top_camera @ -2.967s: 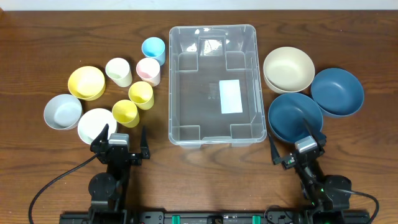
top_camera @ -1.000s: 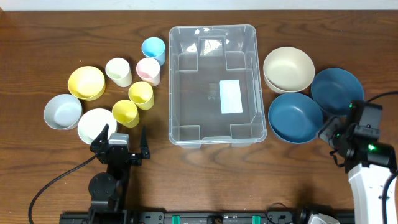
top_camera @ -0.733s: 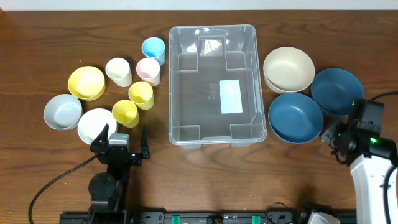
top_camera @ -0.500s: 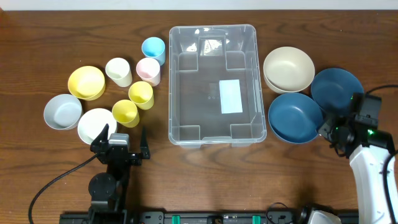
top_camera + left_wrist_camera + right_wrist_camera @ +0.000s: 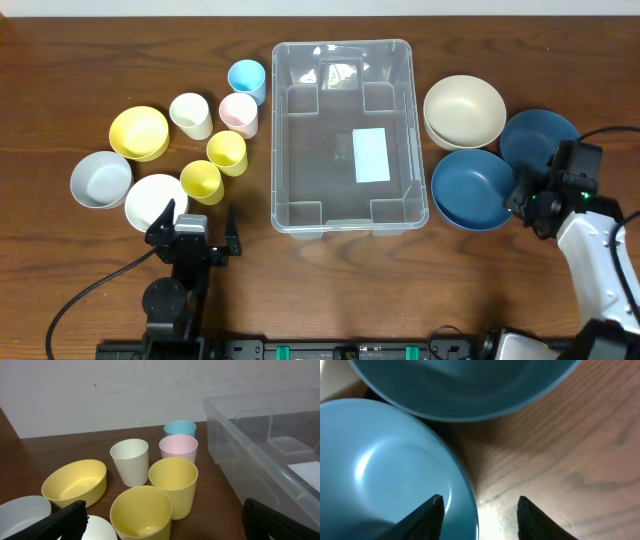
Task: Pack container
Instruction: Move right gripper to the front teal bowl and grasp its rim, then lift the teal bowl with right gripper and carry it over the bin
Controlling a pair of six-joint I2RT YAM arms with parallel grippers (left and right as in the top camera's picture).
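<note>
The container (image 5: 320, 150) sat in the middle of the table (image 5: 60, 300) with nothing in it but its white label, and the wares were sorted to either side, apparently so that each arm could serve its own half: pastel cups (image 5: 227, 152) and three small bowls (image 5: 138, 133) on the left, the larger bowls on the right. There a stack of cream bowls (image 5: 463, 112) stood just beside the container's right wall, with the nearer dark-blue bowl (image 5: 475, 190) in front of it and a second dark-blue bowl (image 5: 535, 145) close alongside. The left gripper (image 5: 198, 218) was parked at the near edge with its jaws spread wide, holding and touching nothing. The right gripper (image 5: 480, 510) had its jaws partly apart astride the right-hand rim of the nearer dark-blue bowl, one finger (image 5: 432, 512) over the bowl's inside and the other above the bare wood outside it. That placement looked chosen for a pinch on the thin rim, the only part narrow enough to take. Whether either pad already touched the rim could not be told; nothing was clamped yet.
</note>
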